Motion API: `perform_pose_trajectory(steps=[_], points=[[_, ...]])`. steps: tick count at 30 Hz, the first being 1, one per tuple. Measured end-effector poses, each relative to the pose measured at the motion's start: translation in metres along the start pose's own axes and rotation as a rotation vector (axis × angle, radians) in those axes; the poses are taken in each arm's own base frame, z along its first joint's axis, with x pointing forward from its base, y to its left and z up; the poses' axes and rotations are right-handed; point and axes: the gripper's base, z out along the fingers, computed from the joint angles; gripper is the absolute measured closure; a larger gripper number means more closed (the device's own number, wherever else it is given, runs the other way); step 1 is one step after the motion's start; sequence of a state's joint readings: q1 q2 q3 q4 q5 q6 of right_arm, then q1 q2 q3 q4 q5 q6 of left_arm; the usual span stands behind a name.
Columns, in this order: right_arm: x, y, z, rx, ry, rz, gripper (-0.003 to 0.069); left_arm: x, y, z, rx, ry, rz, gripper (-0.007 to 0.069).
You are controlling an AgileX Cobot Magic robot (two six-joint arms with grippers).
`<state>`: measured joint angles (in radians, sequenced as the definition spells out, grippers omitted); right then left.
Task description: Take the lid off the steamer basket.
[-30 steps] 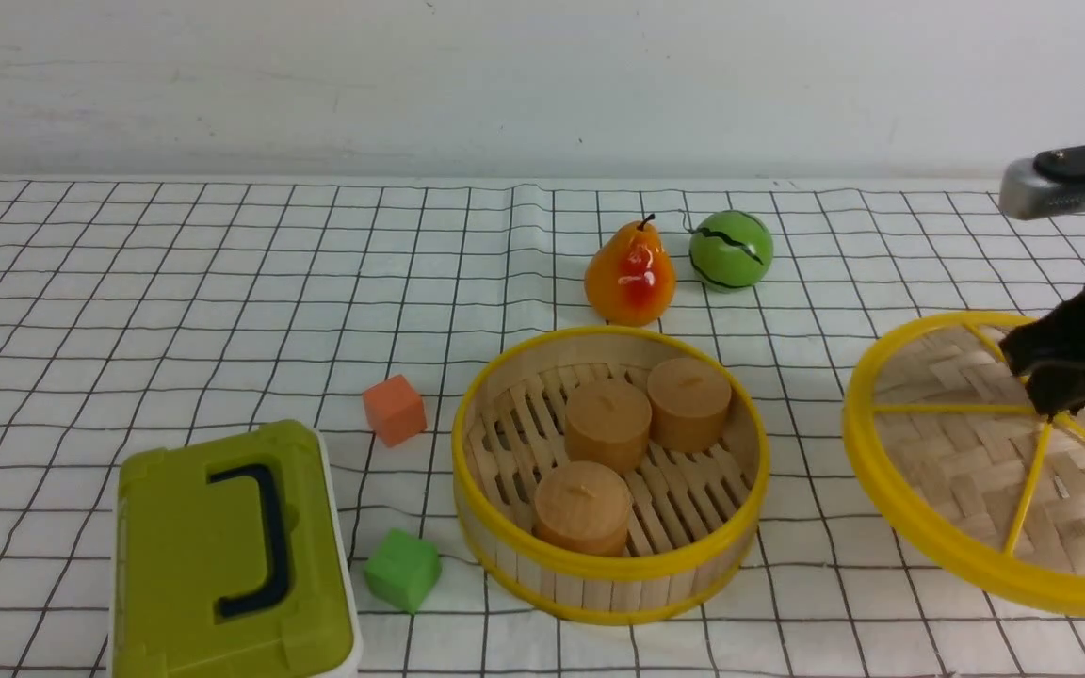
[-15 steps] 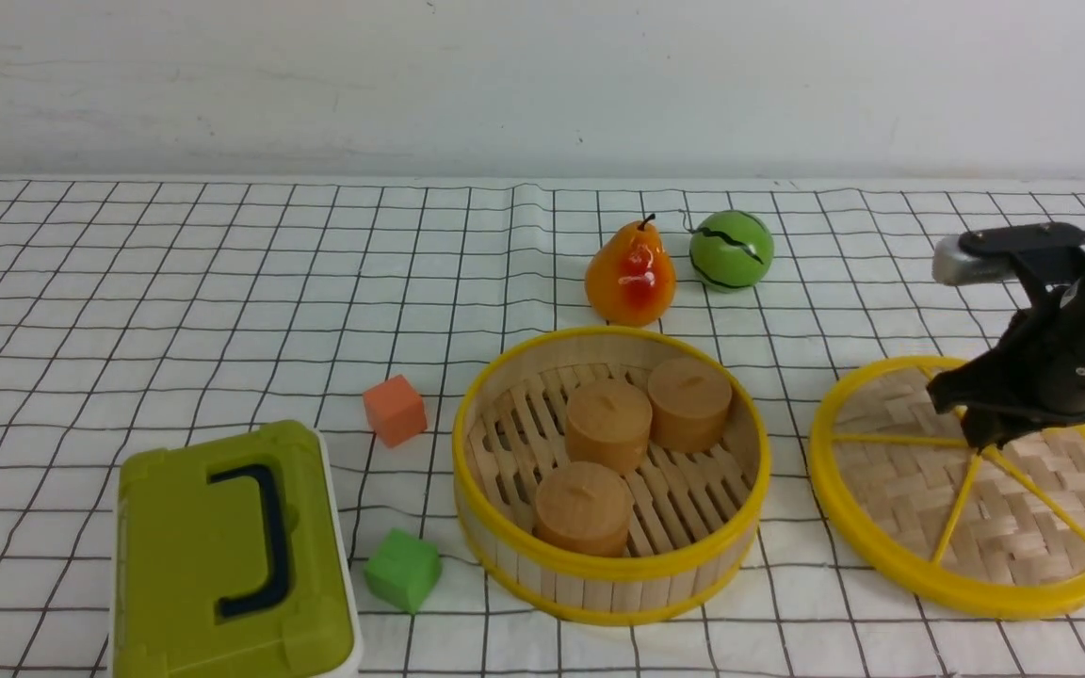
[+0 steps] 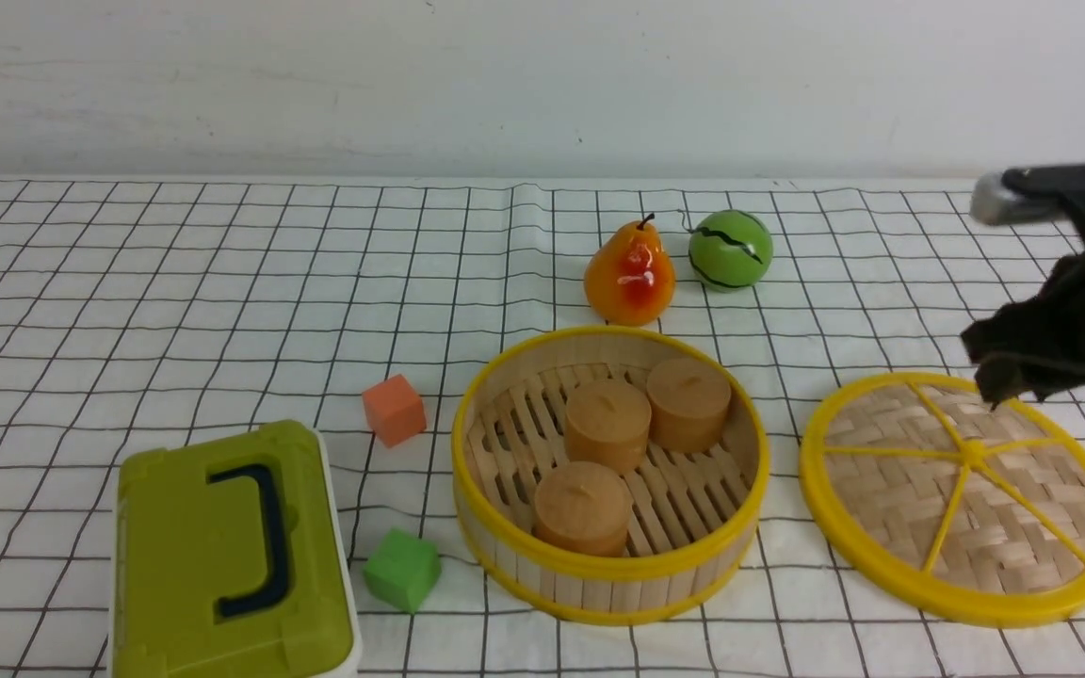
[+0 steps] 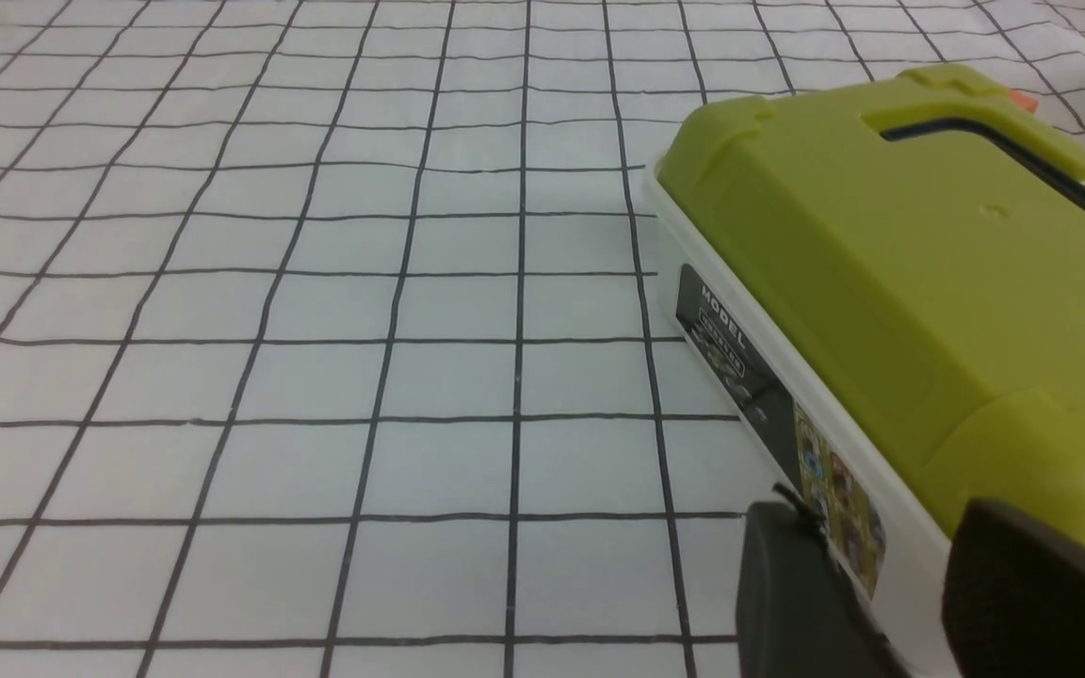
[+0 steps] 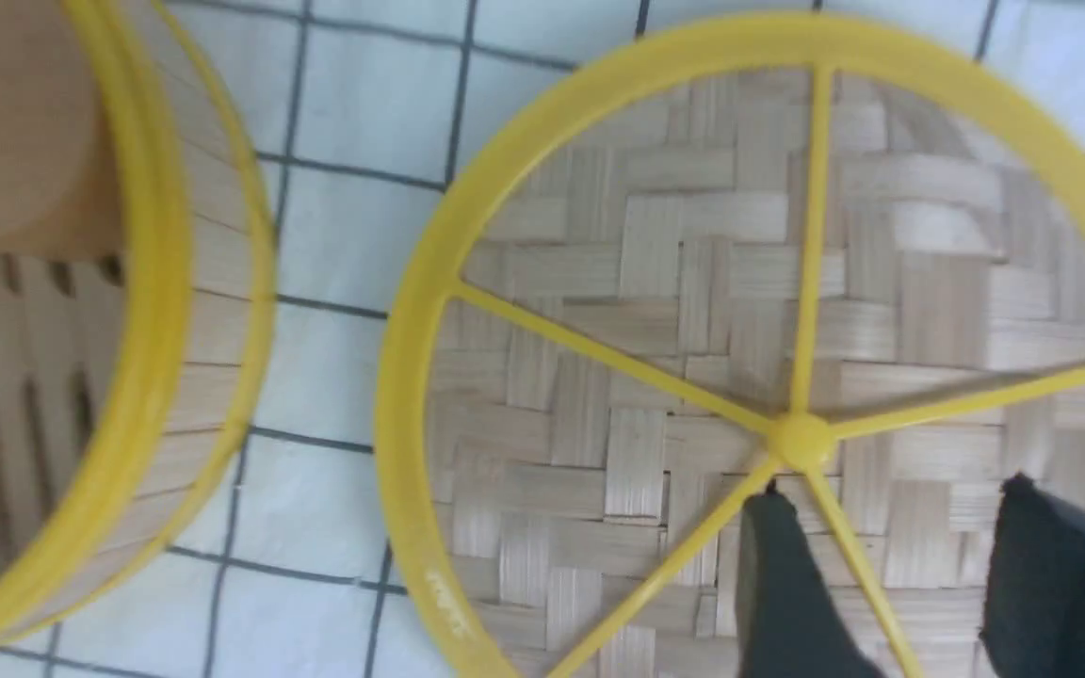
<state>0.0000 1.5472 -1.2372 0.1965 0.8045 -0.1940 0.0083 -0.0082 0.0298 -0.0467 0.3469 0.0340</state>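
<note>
The lid (image 3: 962,499), a woven tan bamboo disc with a yellow rim and spokes, lies flat on the cloth to the right of the steamer basket (image 3: 610,584). It also shows in the right wrist view (image 5: 655,282), beside the basket's wall (image 5: 194,311). The basket is uncovered and holds three tan wooden cylinders (image 3: 608,424). My right gripper (image 3: 999,391) hangs just above the lid's far edge, open and empty; in its wrist view (image 5: 891,527) the jaws stand apart above a spoke near the hub. My left gripper (image 4: 882,584) is open, low beside the olive-green box.
An olive-green box with a dark handle (image 3: 232,556) sits front left, also in the left wrist view (image 4: 910,254). An orange cube (image 3: 394,410) and a green cube (image 3: 401,570) lie left of the basket. A pear (image 3: 630,273) and a green ball (image 3: 731,250) stand behind it.
My right gripper lowered the tilted lid flat onto the cloth, let go of it, opened and rose a little. The left side has not changed.
</note>
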Motion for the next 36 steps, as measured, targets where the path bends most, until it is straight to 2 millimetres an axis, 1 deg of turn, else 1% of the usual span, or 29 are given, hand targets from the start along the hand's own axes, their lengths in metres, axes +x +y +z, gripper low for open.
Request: perform_pose_trajectory(steps=[1,2,3,4,5,6,7,8,9,10,11,12,13,16,18,19,20,25,36], points=[[0.002,0.003,-0.019,0.0,-0.046,-0.007,0.0384,0.0,0.0,0.0,0.0,0.0,0.0,0.0386],[0.004,0.003,-0.021,0.001,-0.05,-0.009,0.0389,0.0,0.0,0.0,0.0,0.0,0.0,0.0386],[0.009,0.006,-0.035,0.002,-0.084,-0.015,0.0408,0.0,0.0,0.0,0.0,0.0,0.0,0.0386],[0.019,0.009,-0.056,0.004,-0.137,-0.025,0.0454,0.0,0.0,0.0,0.0,0.0,0.0,0.0386],[0.028,0.012,-0.07,0.007,-0.174,-0.033,0.048,0.0,0.0,0.0,0.0,0.0,0.0,0.0386],[0.04,0.014,-0.085,0.013,-0.217,-0.04,0.0519,0.0,0.0,0.0,0.0,0.0,0.0,0.0386],[0.05,0.016,-0.096,0.016,-0.252,-0.044,0.0554,0.0,0.0,0.0,0.0,0.0,0.0,0.0386],[0.052,0.017,-0.098,0.016,-0.258,-0.045,0.0561,0.0,0.0,0.0,0.0,0.0,0.0,0.0386],[0.062,0.019,-0.107,0.019,-0.289,-0.048,0.0595,0.0,0.0,0.0,0.0,0.0,0.0,0.0386],[0.077,0.021,-0.118,0.015,-0.326,-0.047,0.0643,0.0,0.0,0.0,0.0,0.0,0.0,0.0386],[0.09,0.024,-0.129,0.011,-0.362,-0.047,0.0671,0.0,0.0,0.0,0.0,0.0,0.0,0.0386],[0.091,0.024,-0.127,0.009,-0.357,-0.046,0.0671,0.0,0.0,0.0,0.0,0.0,0.0,0.0386],[0.104,0.026,-0.136,0.007,-0.387,-0.047,0.068,0.0,0.0,0.0,0.0,0.0,0.0,0.0386],[0.128,0.03,-0.151,0.008,-0.452,-0.055,0.0681,0.0,0.0,0.0,0.0,0.0,0.0,0.0386],[0.138,0.032,-0.158,0.01,-0.486,-0.06,0.0681,0.0,0.0,0.0,0.0,0.0,0.0,0.0386],[0.139,0.032,-0.159,0.01,-0.489,-0.061,0.0681,0.0,0.0,0.0,0.0,0.0,0.0,0.0386],[0.144,0.033,-0.163,0.01,-0.508,-0.064,0.0681,0.0,0.0,0.0,0.0,0.0,0.0,0.0386],[0.155,0.035,-0.173,0.007,-0.523,-0.074,0.0681,0.0,0.0,0.0,0.0,0.0,0.0,0.0386],[0.158,0.036,-0.173,0.003,-0.502,-0.077,0.0677,0.0,0.0,0.0,0.0,0.0,0.0,0.0386]])
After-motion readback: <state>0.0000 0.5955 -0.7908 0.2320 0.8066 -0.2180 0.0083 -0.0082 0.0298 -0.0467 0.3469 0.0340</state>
